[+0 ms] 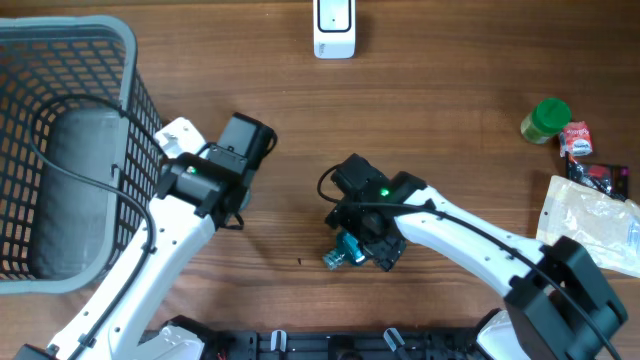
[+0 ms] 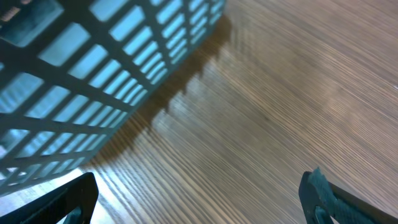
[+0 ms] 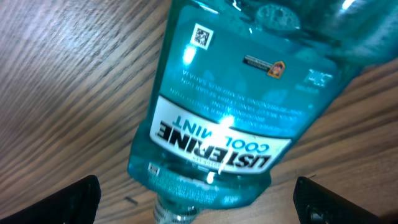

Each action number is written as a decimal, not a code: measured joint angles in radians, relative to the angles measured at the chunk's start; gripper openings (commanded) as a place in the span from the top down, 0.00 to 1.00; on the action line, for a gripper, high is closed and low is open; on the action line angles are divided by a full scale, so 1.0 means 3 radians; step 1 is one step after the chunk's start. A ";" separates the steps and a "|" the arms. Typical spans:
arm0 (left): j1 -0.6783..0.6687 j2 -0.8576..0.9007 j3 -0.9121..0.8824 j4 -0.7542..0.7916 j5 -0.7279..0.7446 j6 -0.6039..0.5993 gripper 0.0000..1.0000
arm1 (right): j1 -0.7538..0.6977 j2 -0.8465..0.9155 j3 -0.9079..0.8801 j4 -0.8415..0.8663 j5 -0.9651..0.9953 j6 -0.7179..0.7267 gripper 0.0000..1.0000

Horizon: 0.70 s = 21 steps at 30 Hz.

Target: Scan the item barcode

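Note:
The item is a teal Listerine Cool Mint mouthwash bottle lying on its side on the wooden table, its neck toward the camera. A small square code shows on its label. My right gripper is open, its black fingers well apart on either side of the bottle's shoulder, touching nothing. Overhead, only the bottle's teal end shows under the right gripper. My left gripper is open and empty over bare wood beside the basket; in its wrist view the left gripper frames table and the basket's wall.
A white scanner-like device stands at the table's far edge. An empty grey mesh basket fills the left; its wall looms close. At right are a green-capped jar, red packet and clear bag.

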 measured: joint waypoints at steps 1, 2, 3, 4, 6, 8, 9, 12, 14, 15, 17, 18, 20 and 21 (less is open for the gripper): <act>0.0036 0.0000 0.0000 -0.0011 -0.0001 0.0000 0.00 | 0.0000 0.0029 0.0000 0.0003 0.0000 0.0009 0.00; 0.0062 0.0000 0.0000 -0.0020 -0.0001 0.0000 0.00 | 0.0000 0.0057 0.0000 0.0008 0.0004 0.0024 0.00; 0.0092 0.0000 0.0000 -0.0024 -0.0001 0.0000 0.00 | 0.0000 0.0098 0.0000 0.0015 0.0009 0.0048 0.00; 0.0118 0.0000 0.0000 -0.0031 -0.0001 0.0000 0.00 | 0.0000 0.0131 0.0000 0.0023 0.0014 0.0066 0.00; 0.0145 0.0000 0.0000 -0.0046 -0.0001 0.0000 0.00 | 0.0000 0.0206 0.0000 0.0033 0.0018 0.0127 0.00; 0.0145 0.0000 0.0000 -0.0055 -0.0001 0.0000 0.00 | 0.0008 0.0249 -0.0001 0.0084 0.0025 0.0181 0.00; 0.0145 0.0000 0.0000 -0.0060 -0.0001 0.0000 0.00 | 0.0028 0.0285 -0.0001 0.0134 0.0028 0.0217 0.00; 0.0145 0.0000 0.0000 -0.0102 -0.0001 0.0000 0.00 | 0.0109 0.0359 -0.0001 0.0186 0.0042 0.0299 0.06; 0.0144 0.0000 0.0000 -0.0112 0.0000 0.0000 0.00 | 0.0177 0.0409 -0.0003 0.0273 0.0042 0.0350 0.25; 0.0145 0.0000 0.0000 -0.0114 -0.0001 0.0000 0.00 | 0.0198 0.0422 -0.0003 0.0282 0.0045 0.0369 0.30; 0.0145 0.0000 0.0000 -0.0123 -0.0001 0.0000 0.00 | 0.0228 0.0423 -0.0003 0.0290 0.0045 0.0384 0.41; 0.0144 0.0000 0.0000 -0.0123 -0.0001 0.0000 0.00 | 0.0229 0.0423 -0.0003 0.0292 0.0043 0.0389 0.42; 0.0145 0.0000 0.0000 -0.0125 -0.0001 0.0000 0.00 | 0.0228 0.0422 -0.0003 0.0292 0.0039 0.0420 0.42; 0.0145 0.0000 0.0000 -0.0125 -0.0001 0.0000 0.00 | 0.0228 0.0422 -0.0003 0.0292 0.0039 0.0423 0.42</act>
